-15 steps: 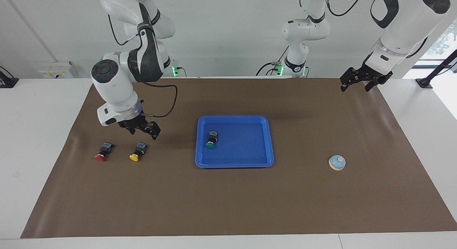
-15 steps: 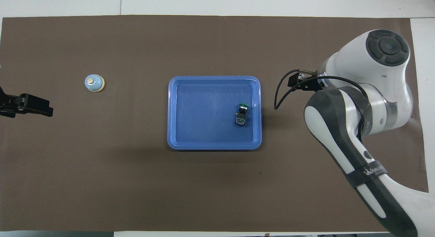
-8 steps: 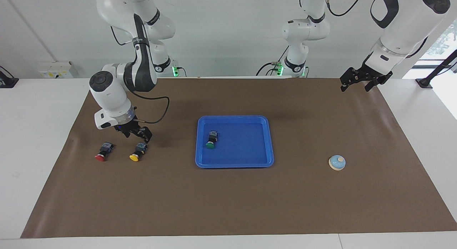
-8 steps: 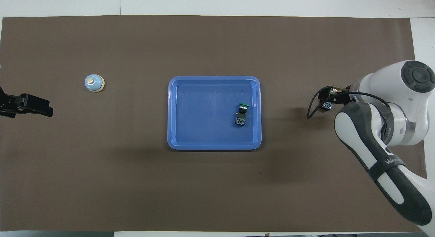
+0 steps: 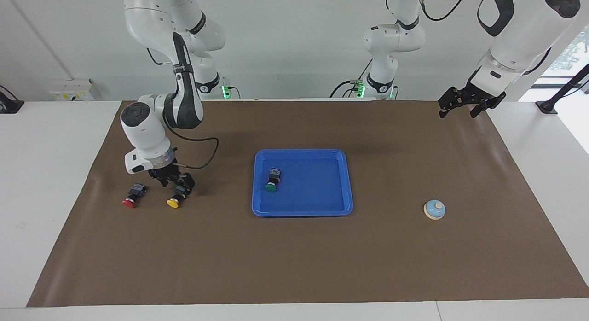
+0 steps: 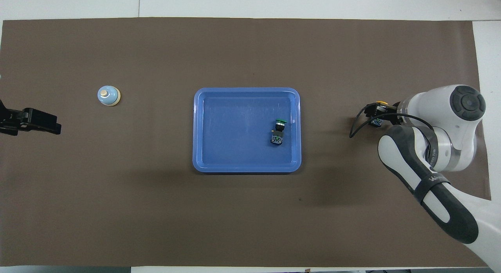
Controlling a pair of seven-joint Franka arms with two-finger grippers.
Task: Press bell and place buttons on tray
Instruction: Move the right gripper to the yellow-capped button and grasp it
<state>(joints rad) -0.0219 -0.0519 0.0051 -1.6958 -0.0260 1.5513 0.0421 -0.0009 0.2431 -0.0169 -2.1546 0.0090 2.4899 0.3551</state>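
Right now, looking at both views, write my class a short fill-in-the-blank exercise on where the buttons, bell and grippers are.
1. The button lying in the blue tray has a ____ cap.
2. The right gripper is down at the ____ button, jaws open.
3. The red button lies on the brown mat, not in the ____.
4. The bell stands toward the ____ arm's end of the table.

Missing words: green; yellow; tray; left
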